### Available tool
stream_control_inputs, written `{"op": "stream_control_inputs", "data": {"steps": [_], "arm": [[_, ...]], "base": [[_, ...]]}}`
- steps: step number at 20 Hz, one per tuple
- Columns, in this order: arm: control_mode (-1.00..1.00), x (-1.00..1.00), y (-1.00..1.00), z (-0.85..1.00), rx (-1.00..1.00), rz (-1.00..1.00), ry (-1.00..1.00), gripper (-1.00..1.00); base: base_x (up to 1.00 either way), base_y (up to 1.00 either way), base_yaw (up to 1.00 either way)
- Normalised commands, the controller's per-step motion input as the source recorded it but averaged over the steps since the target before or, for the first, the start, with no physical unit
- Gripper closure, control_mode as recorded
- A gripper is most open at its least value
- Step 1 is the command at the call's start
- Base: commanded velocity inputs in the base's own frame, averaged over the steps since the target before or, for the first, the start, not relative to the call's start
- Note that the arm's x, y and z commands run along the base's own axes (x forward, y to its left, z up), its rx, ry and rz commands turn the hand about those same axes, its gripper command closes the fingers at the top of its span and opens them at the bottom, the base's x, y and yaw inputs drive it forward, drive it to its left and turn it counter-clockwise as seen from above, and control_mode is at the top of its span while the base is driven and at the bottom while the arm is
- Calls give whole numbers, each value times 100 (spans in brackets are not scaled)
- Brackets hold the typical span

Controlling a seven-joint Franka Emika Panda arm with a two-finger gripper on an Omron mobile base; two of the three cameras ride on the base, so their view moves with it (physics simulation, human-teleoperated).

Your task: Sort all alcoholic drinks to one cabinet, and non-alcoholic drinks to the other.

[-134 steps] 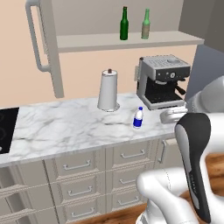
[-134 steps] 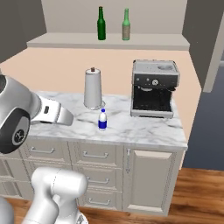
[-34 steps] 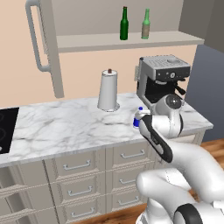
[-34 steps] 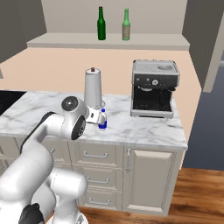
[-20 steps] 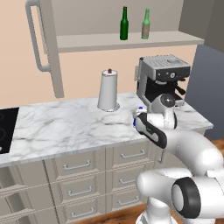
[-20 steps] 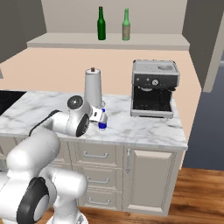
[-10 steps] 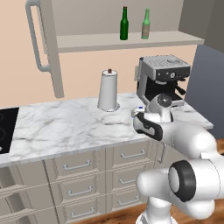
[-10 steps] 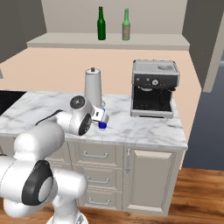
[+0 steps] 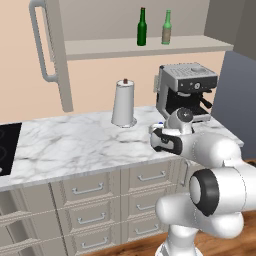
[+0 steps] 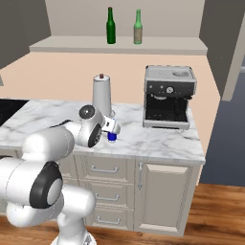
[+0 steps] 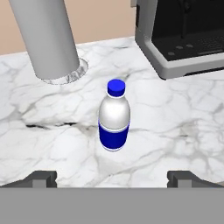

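A small white plastic bottle point(image 11: 114, 117) with a blue label and blue cap stands upright on the marble counter point(image 11: 39, 140), a short way ahead of my gripper point(image 11: 113, 178). The gripper is open, its two fingertips point(image 11: 41, 178) spread far wider than the bottle, with nothing between them. From the right base view the hand sits just in front of that bottle point(image 10: 112, 137). Two slim glass bottles stand side by side on the open cabinet shelf point(image 9: 150, 47) above: a dark green one point(image 9: 142, 27) and a paler olive one point(image 9: 167, 28).
A grey paper towel roll point(image 11: 46, 39) stands behind and left of the plastic bottle. A coffee machine point(image 9: 186, 92) stands at the counter's right end. An open cabinet door with a long handle point(image 9: 42, 50) hangs at the left. A black cooktop point(image 9: 7, 150) sits far left.
The arm has swung from a raised pose near the base out to the counter, and over the last second the hand has edged closer to the plastic bottle. No bottle has moved.
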Motion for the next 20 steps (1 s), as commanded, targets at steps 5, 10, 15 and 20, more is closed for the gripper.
{"op": "stream_control_inputs", "data": {"steps": [5, 10, 15, 20], "arm": [[-100, 14, 0, -4, 0, 0, 0, -100], [-100, 12, -2, -8, 0, 0, 0, -100], [-100, 14, -3, -10, 0, 0, 1, -100], [-100, 14, -2, -8, 0, 0, 1, -100]], "base": [[0, 0, 0], [0, 0, 0], [0, 0, 0], [0, 0, 0]]}}
